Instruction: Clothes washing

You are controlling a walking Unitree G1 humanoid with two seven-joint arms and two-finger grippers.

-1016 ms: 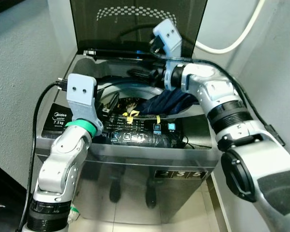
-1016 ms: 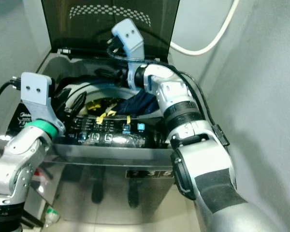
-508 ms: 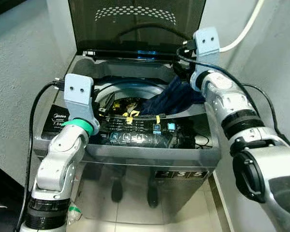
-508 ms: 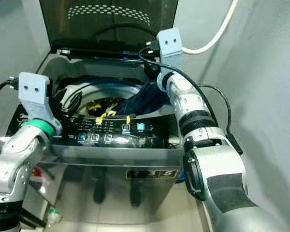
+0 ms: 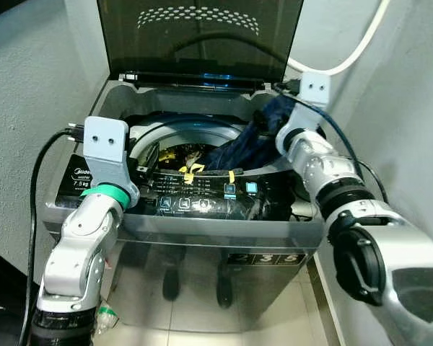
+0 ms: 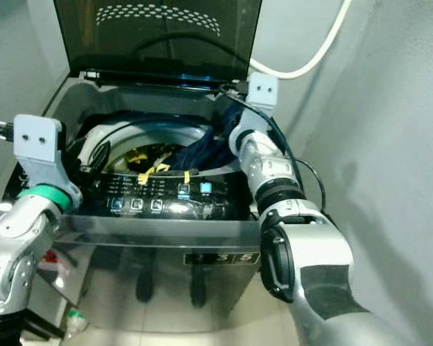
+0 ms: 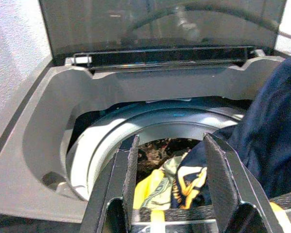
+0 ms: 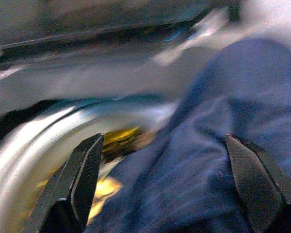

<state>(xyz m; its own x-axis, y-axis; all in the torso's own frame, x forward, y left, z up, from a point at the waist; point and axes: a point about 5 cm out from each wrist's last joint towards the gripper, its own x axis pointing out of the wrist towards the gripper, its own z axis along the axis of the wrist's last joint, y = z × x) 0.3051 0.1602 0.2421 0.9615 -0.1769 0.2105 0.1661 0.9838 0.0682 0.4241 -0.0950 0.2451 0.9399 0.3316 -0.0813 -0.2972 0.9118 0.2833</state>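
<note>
"What is the biggest thing here?"

"One washing machine (image 5: 202, 238), gray, with its dark lid (image 5: 202, 36) standing straight up at the back. One round silver tub (image 7: 136, 131) sits inside it."

"How many clothes are there?"

"I count two for sure. One big dark blue cloth (image 5: 249, 144) hangs half in the tub and half over the machine's right rim. One yellow and dark printed piece (image 7: 169, 182) lies low in the tub, just beside the blue one. (There may be more under them, but I cannot tell.)"

"And the hands?"

"Two. The left hand (image 7: 172, 194) is over the front of the machine, at the button panel (image 5: 202, 198), pointing into the tub. Its two black fingers (image 7: 223, 179) are spread apart and hold nothing. The right hand (image 8: 167, 179) is at the back right corner, right up against the blue cloth. Its fingers (image 8: 82, 174) are wide apart too, with the blue cloth between them but not pinched."

"Anything else?"

"One white hose (image 5: 346, 58) on the wall."
</note>
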